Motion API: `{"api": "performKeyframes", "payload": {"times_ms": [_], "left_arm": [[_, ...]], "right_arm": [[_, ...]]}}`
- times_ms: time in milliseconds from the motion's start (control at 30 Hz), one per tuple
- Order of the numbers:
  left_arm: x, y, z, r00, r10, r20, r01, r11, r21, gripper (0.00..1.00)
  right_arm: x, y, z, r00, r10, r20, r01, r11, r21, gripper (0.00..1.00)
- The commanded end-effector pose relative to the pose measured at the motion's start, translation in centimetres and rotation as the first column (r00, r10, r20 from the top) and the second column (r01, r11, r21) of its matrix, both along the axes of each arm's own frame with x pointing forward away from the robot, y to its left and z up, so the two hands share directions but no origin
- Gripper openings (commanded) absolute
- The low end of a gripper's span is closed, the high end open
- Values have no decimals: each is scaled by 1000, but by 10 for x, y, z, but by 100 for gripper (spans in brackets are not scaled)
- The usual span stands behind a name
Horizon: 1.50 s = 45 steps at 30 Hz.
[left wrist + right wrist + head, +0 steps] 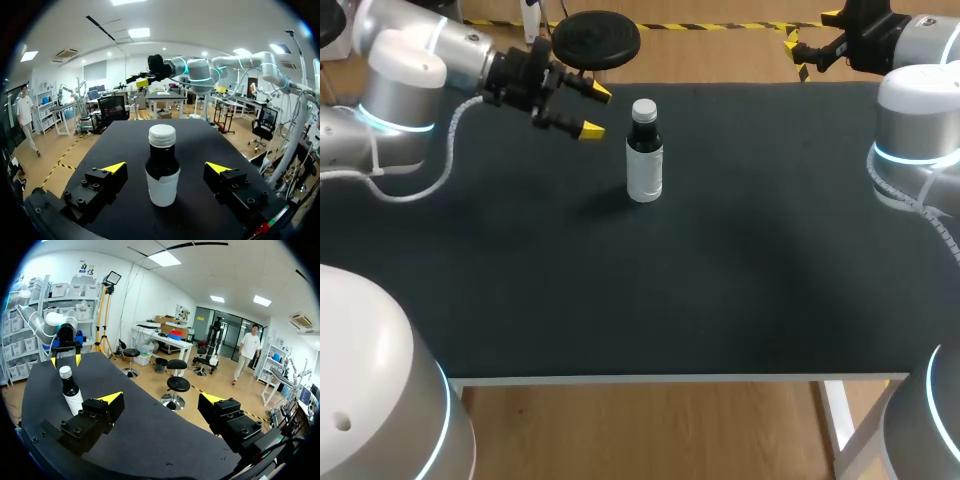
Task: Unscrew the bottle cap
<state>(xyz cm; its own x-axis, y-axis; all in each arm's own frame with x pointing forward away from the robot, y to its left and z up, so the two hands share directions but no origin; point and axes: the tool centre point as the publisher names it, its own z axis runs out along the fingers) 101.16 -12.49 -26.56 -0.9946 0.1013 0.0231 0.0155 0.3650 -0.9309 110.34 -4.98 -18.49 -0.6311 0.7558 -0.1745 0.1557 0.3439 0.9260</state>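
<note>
Left end effector (596, 111) open, fingers spread wide and holding nothing. It hangs above the tabletop (620, 290) just left of the bottle (644, 160), about level with its lower part and not touching it. In the left wrist view the bottle sits ahead of the fingers, lined up with the gap between them. The bottle is dark with a white label, upright in the far middle of the tabletop, white cap (643, 109) on, nothing holding it. Right end effector (161, 398) also open and empty, up at the far right edge of the tabletop, well apart from the bottle. Unscrewing not started, looks like the approach stage. Risks, as I judge them: the bottle is free-standing and narrow, so if one finger lands before the other it gets shoved or tipped. If only the cap is gripped and turned with no hold on the body, the whole bottle would likely spin with it. A grip too low on the label misses the cap. With both arms closing on one small bottle, the fingers could clash.
</note>
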Motion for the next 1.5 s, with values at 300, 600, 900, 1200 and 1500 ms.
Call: {"api": "performKeyframes", "payload": {"times_ms": [300, 600, 900, 1200, 1500], "left_arm": [[-3, -19, -10, 1000, 12, -2, -12, 1000, 13, 100], [-6, -33, -16, 999, 31, -11, -31, 1000, -3, 100], [-6, -43, -19, 999, 38, -13, -38, 999, 8, 100], [-1, -50, -25, 999, 36, -21, -36, 999, 9, 100], [-1, -61, -25, 1000, 10, -18, -9, 1000, 4, 100]], "right_arm": [[1, 0, 0, 1000, 1, -2, -1, 1000, -2, 100], [1, 0, 0, 1000, 1, -2, -1, 1000, -2, 100], [1, 0, 0, 1000, 1, -2, -1, 1000, -2, 100], [1, 0, 0, 1000, 1, -2, -1, 1000, -2, 100], [1, 0, 0, 1000, 1, -2, -1, 1000, -2, 100]]}}
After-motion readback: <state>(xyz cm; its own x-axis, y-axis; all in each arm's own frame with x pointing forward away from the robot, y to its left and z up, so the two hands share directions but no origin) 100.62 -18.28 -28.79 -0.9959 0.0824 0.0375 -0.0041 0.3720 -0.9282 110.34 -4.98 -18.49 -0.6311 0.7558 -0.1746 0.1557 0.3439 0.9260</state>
